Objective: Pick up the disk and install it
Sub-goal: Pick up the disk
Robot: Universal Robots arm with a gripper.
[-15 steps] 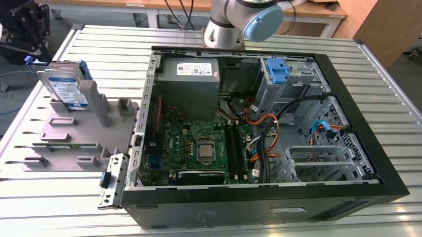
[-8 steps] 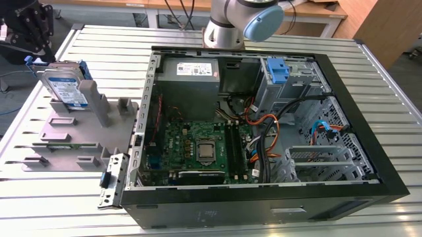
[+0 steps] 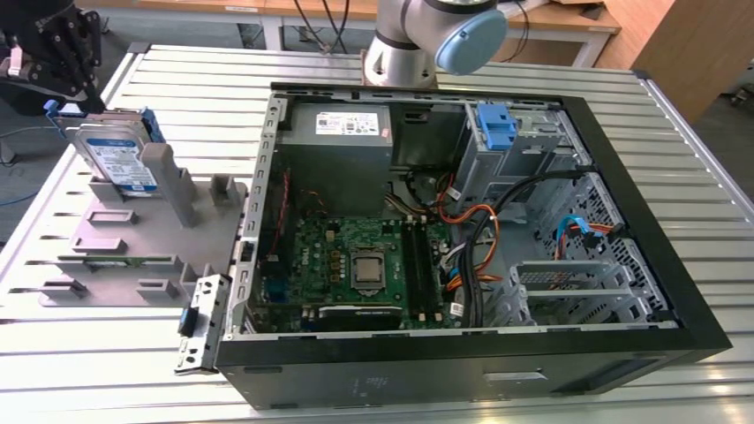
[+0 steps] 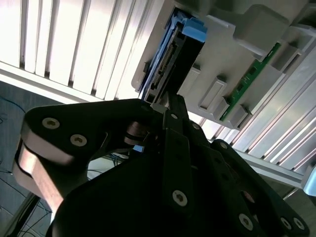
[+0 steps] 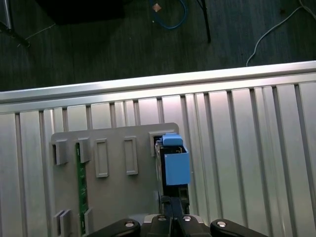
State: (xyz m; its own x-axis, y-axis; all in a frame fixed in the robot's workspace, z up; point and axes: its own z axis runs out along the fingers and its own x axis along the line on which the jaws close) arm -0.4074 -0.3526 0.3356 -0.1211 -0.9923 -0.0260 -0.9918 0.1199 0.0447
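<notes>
The disk (image 3: 116,152) stands on edge in a slot of a grey holder (image 3: 130,237) at the exterior view's left. It is silver-grey with a white-and-blue label and blue side rails. My black gripper (image 3: 80,95) hangs just above its upper far corner. In both wrist views the fingers meet with no gap, and the gripper (image 4: 170,106) (image 5: 173,210) has its tips at the end edge of the disk (image 4: 183,64), by the connector. The disk's blue rail (image 5: 175,165) lies just beyond the fingertips. Whether the tips touch the disk is unclear.
An open computer case (image 3: 695,291) lies at the exterior view's right, with a blue bracket (image 3: 497,126) in its drive bay and loose cables. A green memory stick (image 3: 118,259) sits in the holder. The arm's base (image 3: 407,44) stands behind the case. The slatted metal table (image 3: 177,79) ends close to the holder.
</notes>
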